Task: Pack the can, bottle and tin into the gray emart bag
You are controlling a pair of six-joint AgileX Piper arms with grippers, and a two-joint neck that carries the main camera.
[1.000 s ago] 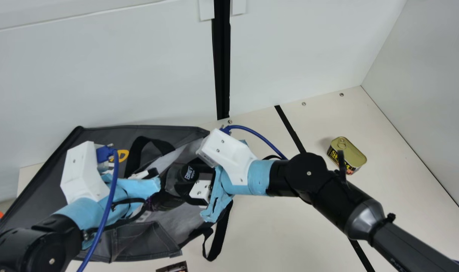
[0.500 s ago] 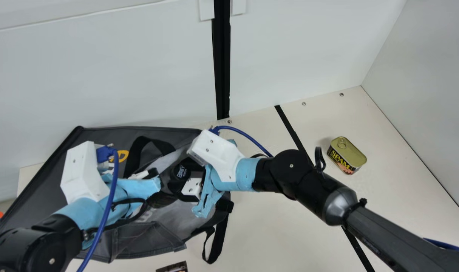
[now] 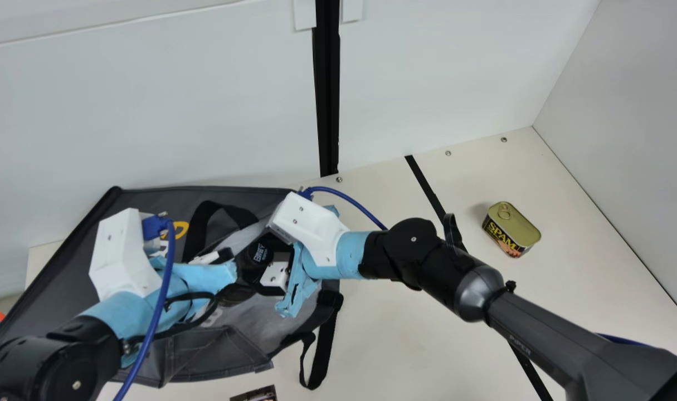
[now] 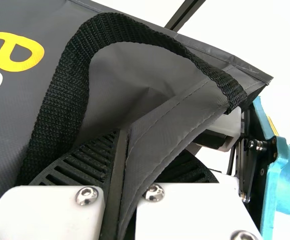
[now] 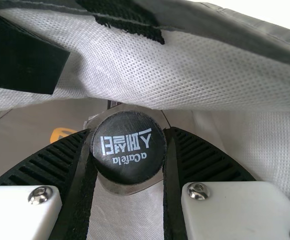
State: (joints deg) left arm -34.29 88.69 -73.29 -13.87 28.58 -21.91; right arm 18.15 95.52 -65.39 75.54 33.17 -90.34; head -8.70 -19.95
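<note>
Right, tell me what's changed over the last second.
The right gripper has carried the bottle toward the main view's left, over the gray bag, closer to the left gripper. No grip was visibly taken or released. The left gripper stays put, closed on the bag's edge; the tin hasn't moved.

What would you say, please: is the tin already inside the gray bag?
No, in the main view the tin sits on the cream table, apart from the gray bag and to its right.
</note>
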